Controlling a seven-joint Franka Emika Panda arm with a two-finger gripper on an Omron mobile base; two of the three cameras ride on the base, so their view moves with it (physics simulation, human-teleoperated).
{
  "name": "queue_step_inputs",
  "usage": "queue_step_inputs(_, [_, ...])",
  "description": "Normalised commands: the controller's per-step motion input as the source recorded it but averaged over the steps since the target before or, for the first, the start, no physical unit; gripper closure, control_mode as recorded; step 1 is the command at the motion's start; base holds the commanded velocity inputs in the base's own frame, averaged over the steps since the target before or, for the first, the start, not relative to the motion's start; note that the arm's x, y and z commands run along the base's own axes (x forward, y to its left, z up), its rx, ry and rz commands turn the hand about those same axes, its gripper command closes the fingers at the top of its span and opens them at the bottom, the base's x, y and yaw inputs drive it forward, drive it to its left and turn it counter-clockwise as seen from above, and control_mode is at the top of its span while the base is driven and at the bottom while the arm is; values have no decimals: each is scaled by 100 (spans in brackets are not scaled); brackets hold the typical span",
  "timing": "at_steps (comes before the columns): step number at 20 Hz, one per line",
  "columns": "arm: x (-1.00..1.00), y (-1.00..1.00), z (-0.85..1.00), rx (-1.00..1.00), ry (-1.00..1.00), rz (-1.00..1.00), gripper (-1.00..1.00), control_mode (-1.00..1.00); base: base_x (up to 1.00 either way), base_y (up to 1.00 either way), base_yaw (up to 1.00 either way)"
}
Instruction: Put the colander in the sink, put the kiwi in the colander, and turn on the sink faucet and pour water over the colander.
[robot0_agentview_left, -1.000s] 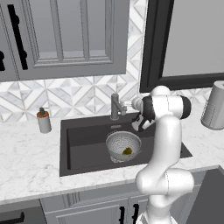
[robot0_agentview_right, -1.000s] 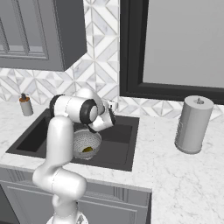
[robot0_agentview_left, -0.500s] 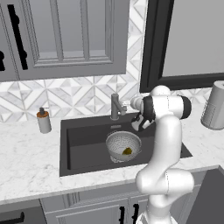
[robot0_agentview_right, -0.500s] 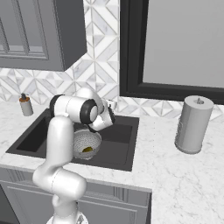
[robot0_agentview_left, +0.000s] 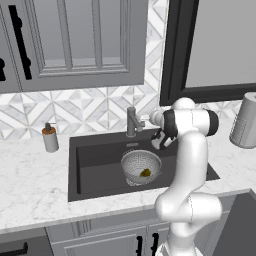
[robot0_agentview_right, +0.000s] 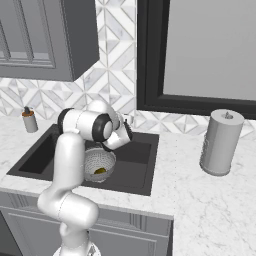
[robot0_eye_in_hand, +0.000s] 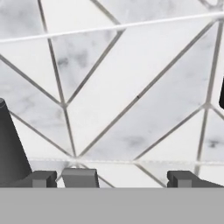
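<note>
With the olive-brown kiwi (robot0_agentview_left: 145, 173) in the perforated silver colander (robot0_agentview_left: 141, 166) in the dark basin sink (robot0_agentview_left: 95, 165), I steer my wide-open, empty pincer (robot0_eye_in_hand: 112, 179) toward the dark grey metal faucet (robot0_agentview_left: 132, 121), water not yet running.

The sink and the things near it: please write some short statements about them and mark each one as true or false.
1. The colander sits inside the sink. True.
2. The kiwi lies on the counter beside the soap dispenser. False: it lies in the colander.
3. The end effector is shut on the faucet lever. False: it is open and holds nothing, facing the tiled wall.
4. The soap dispenser stands on the counter to the left of the sink. True.
5. Water is running from the faucet. False: no water is visible.
</note>
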Motion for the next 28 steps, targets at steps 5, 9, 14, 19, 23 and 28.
queue_step_inputs(5, [4, 9, 0, 0, 0, 1, -100, -100, 0, 0, 0])
queue_step_inputs(9, [4, 10, 0, 0, 0, 0, -100, -100, 0, 0, 0])
queue_step_inputs(14, [4, 9, 0, 0, 0, 0, -100, -100, 0, 0, 0])
queue_step_inputs(19, [8, 3, 0, 0, 0, 0, -100, -100, 0, 0, 0])
queue_step_inputs(23, [11, 4, 0, 0, 0, 0, -100, -100, 0, 0, 0])
queue_step_inputs(28, [2, 8, 0, 0, 0, 0, -100, -100, 0, 0, 0])
